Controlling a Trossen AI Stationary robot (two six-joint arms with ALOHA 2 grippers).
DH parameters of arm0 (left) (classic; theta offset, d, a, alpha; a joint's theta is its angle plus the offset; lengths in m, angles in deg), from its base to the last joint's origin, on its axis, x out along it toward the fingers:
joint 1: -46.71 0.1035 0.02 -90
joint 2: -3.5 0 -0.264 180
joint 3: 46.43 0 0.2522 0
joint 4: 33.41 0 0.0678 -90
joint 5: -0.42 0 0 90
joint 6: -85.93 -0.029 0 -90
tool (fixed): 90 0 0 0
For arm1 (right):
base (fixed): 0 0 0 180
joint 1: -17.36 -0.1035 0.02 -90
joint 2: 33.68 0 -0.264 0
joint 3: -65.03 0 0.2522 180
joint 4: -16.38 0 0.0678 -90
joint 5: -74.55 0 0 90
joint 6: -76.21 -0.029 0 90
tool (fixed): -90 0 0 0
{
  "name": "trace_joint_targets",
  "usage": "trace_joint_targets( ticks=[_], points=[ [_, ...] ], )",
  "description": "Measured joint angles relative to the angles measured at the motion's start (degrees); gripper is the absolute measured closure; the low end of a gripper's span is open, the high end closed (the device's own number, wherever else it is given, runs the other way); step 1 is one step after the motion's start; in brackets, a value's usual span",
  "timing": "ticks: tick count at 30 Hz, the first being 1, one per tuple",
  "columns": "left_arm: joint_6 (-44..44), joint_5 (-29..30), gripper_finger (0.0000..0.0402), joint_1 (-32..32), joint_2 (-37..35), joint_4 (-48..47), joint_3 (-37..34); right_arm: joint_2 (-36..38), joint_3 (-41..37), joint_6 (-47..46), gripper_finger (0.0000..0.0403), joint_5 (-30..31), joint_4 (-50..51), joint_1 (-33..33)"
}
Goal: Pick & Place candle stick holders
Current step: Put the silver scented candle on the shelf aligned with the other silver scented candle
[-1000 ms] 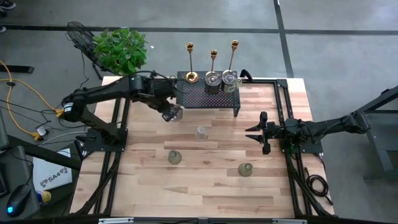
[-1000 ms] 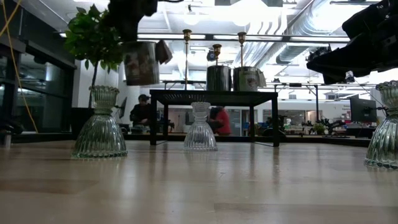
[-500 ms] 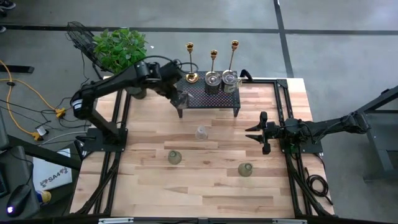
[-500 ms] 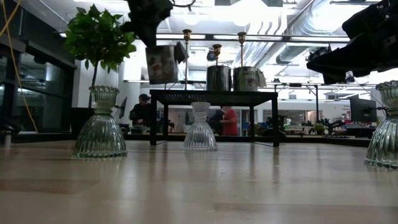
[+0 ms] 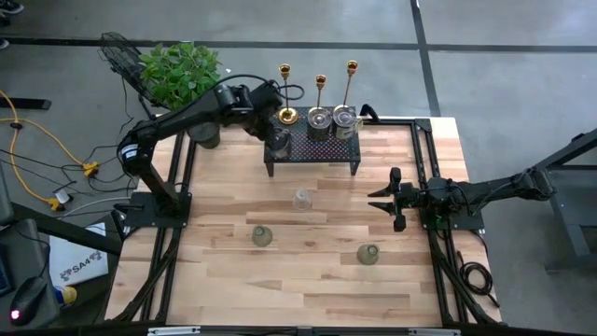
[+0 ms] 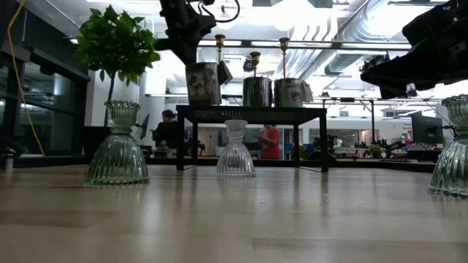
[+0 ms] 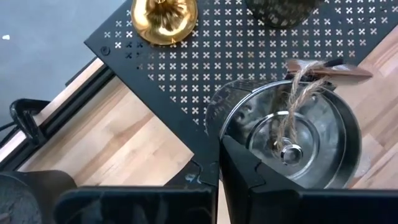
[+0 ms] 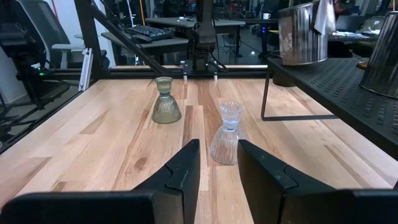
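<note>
**Silvery cup [image 7: 292, 137] pinched by its rim over the rack's corner**

Held by the left gripper [image 7: 219, 162], fully closed on the cup's near wall. Positioned at the left front corner of the black mesh rack [image 5: 317, 149], just inside the edges. Possibly resting on the mesh already, though hard to tell from the low view.

Should stand on the rack if released here, with the mesh underneath. Could also catch its twine loop [image 7: 292, 106] on a finger at release.

Crowded further in: two silvery cups [image 5: 319, 119] side by side at the rack's back, the nearest gold candlestick [image 5: 287, 115] close behind the held cup. Nudges likely if pushed deeper.

Three glass cups waiting on the worktop: one clear [image 5: 301, 199], two greenish [image 5: 261, 236]. Leafy plant [image 5: 179, 75] beyond the left corner.

Right gripper [image 5: 384, 199] parked at the worktop's right side, partly open, holding nothing.
</note>
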Motion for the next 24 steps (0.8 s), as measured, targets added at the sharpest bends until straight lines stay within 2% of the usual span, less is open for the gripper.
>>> trace_joint_targets(
  ticks=[24],
  points=[
    [-2.56, 5.27, 0.0401, 0.83, 2.1, 7.14, -0.14, 0.0, 0.0, 0.01, 0.0304, 0.0, 0.02, 0.02]
  ],
)
